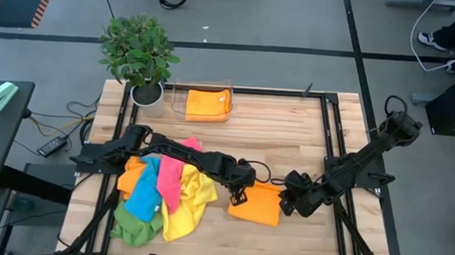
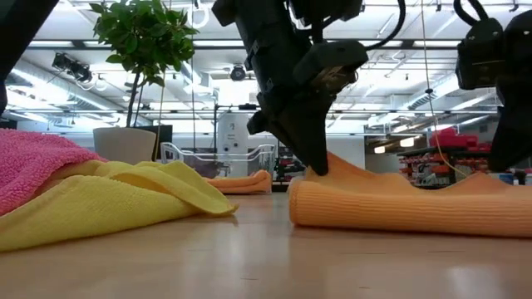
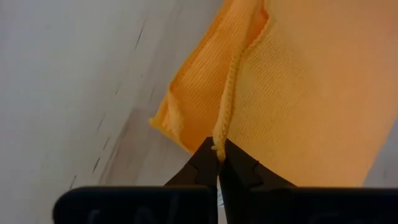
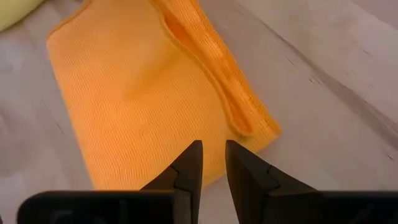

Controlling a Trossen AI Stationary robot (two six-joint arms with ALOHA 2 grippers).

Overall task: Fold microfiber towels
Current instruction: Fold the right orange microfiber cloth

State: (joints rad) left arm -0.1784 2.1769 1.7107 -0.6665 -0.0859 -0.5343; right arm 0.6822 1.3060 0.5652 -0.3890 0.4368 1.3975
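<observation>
- The folded orange towel (image 1: 256, 204) lies flat on the table (image 1: 290, 131), between the two grippers; a doubled edge runs along one side of it.
- The left gripper (image 1: 238, 195) has its jaws closed on a corner hem of this towel, the cloth spreading away beyond the tips.
- The right gripper (image 1: 289, 203) stands at the towel's opposite side with its jaws parted and nothing between them; the cloth lies just ahead of and below the tips.
- Judged step: a fold on this towel is being finished, one side let go and the other corner pinched.
- The next move probably calls for the left jaws to set the corner down square on the layer below and release, without dragging the fold askew.
- Count: one orange towel in hand; one more orange towel (image 1: 207, 105) in the clear tray (image 1: 179, 93), well beyond the jaws.
- The unfolded heap (image 1: 164, 193) behind the left gripper shows one each of pink, blue, yellow, green and orange, as far as I can tell.
- One potted plant (image 1: 139, 51) stands beside the tray.
</observation>
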